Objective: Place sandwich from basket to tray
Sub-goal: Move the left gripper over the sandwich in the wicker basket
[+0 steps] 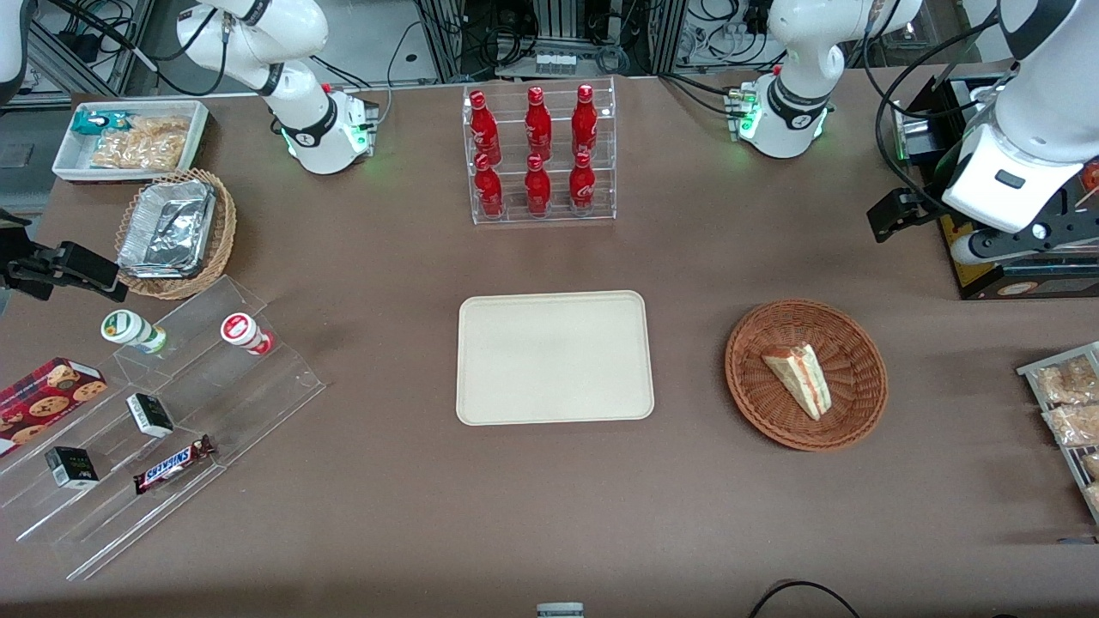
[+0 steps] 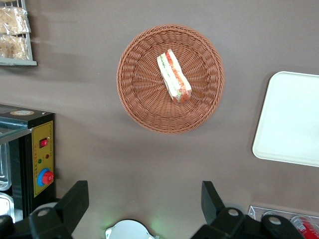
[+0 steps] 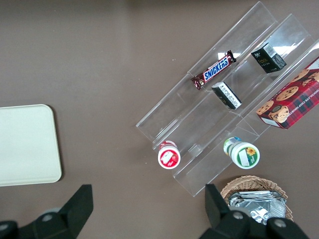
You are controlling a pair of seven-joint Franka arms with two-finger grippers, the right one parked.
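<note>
**Sandwich not yet gripped, several ways to lose it**

The sandwich (image 1: 798,378) lay on its side in the middle of the basket (image 1: 859,403), with its filling edge turned toward the tray (image 1: 554,356). The tray stood beside the basket, apart from it, toward the parked arm's end of the table, and it held nothing. The gripper (image 2: 144,201) hung high above the table, farther from the front camera than the basket, with its fingers spread wide and nothing between them.

In my judgement the clear wrap could slide between the fingers. A hard squeeze could crush the soft bread. A low approach could catch the light basket's rim and drag it.
</note>
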